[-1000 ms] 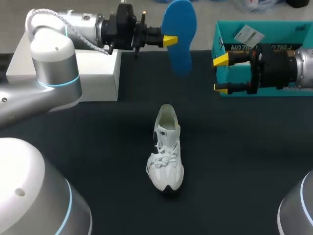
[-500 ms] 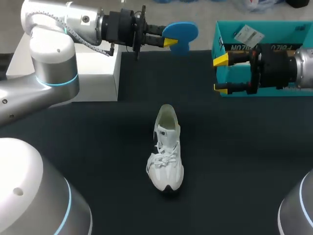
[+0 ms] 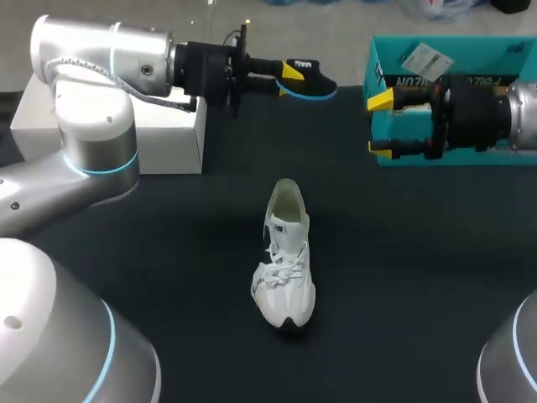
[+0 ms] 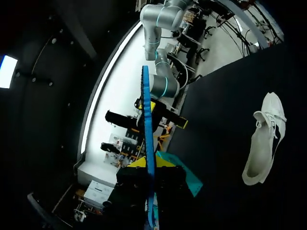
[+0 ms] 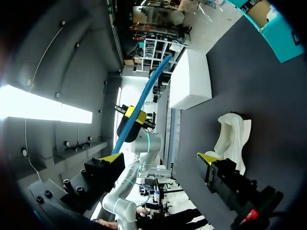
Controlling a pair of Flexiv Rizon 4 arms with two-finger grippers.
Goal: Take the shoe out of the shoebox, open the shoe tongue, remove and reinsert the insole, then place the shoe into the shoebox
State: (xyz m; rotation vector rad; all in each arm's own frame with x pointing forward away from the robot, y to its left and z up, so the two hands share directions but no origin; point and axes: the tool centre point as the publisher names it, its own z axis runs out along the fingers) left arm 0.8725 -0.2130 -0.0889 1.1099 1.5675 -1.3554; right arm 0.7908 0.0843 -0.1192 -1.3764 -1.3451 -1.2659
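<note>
A white sneaker lies on the dark table, toe toward me; it also shows in the left wrist view and the right wrist view. My left gripper is held above the table's far edge, shut on a blue insole that lies nearly flat, dark side up. In the left wrist view the insole runs edge-on out from between the left gripper's yellow tips. My right gripper stands open and empty in front of the teal shoebox, facing the insole.
A white box stands at the back left under my left arm, also visible in the right wrist view. The teal shoebox's corner is at the back right. Dark table surface surrounds the sneaker.
My left gripper has rolled, turning the insole from upright with its blue face showing to nearly flat. It also dropped slightly. The right arm and the sneaker have stayed put.
</note>
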